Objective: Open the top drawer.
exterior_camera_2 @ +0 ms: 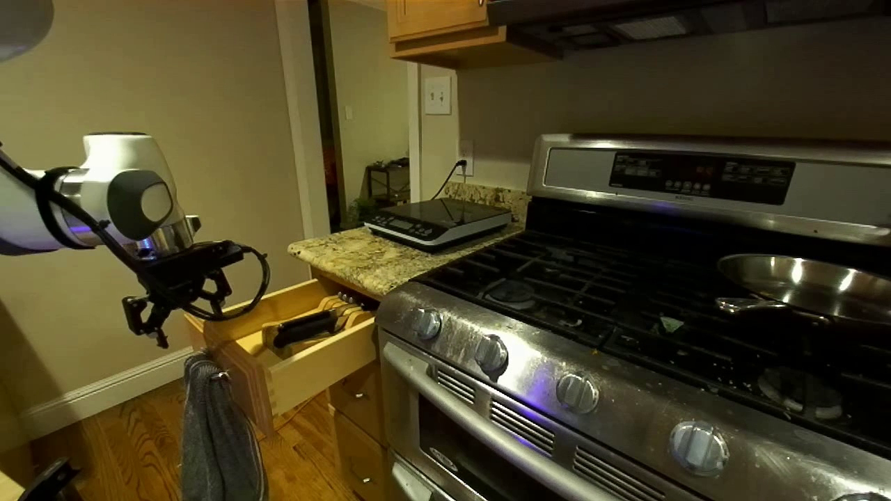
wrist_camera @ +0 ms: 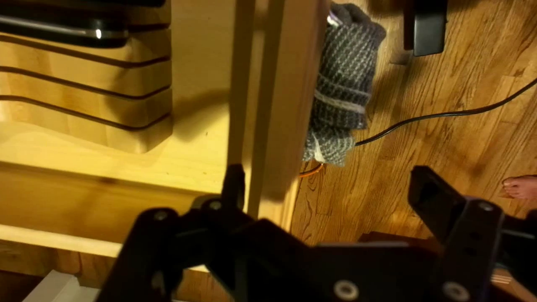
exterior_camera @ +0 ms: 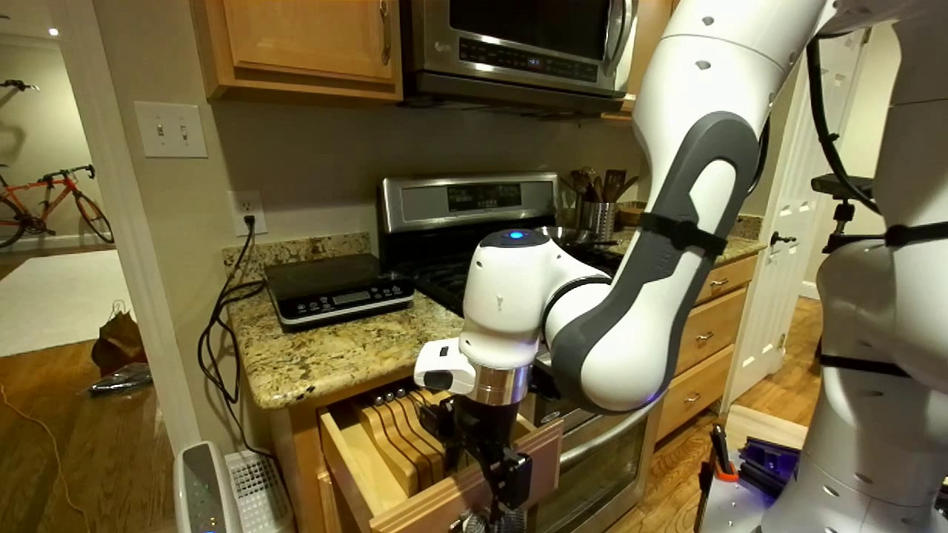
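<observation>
The honey-oak top drawer is pulled out from under the counter, seen in both exterior views [exterior_camera: 463, 503] [exterior_camera_2: 324, 365] and the wrist view [wrist_camera: 289, 105]. A grey towel [exterior_camera_2: 219, 431] hangs over its front and covers most of the handle; it also shows in the wrist view [wrist_camera: 344, 79]. A slotted wooden knife block [exterior_camera: 404, 437] with a black-handled knife [exterior_camera_2: 306, 328] lies inside. My black gripper [exterior_camera_2: 188, 325] is open and empty above the drawer front. In the wrist view the gripper [wrist_camera: 327, 178] has one finger over the panel's inner edge and the other over the floor.
A granite counter [exterior_camera: 348, 355] with a black portable cooktop [exterior_camera: 337, 289] is above the drawer. The stove [exterior_camera_2: 501, 355] and its oven bar handle [exterior_camera_2: 480, 424] are beside it. A white appliance [exterior_camera: 204, 488] stands on the floor. A black cable [wrist_camera: 444, 114] crosses the floor.
</observation>
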Available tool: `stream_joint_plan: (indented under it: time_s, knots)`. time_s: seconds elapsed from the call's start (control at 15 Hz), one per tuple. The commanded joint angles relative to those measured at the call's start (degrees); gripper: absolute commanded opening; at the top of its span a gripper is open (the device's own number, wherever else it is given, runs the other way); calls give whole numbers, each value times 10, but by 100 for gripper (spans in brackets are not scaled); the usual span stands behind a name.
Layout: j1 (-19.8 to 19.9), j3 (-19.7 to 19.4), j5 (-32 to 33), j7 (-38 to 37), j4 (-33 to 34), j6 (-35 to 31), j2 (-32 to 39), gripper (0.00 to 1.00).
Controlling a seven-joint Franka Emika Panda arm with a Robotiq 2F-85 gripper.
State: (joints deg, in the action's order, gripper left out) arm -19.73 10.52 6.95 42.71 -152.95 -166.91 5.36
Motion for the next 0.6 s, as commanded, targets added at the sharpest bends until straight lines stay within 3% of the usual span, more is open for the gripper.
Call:
stream_joint_plan:
  time_s: [0.0, 0.13, 0.2, 0.33, 0.53]
  knots:
    - [12, 16, -57, 54, 12, 32, 7, 100]
    - [10, 19, -82, 72, 15, 49, 5, 100]
    - [39, 50, -81, 71, 16, 57, 4, 100]
    - [48, 71, -107, 93, 17, 78, -5, 100]
    - [64, 116, -198, 172, 20, 115, -18, 100]
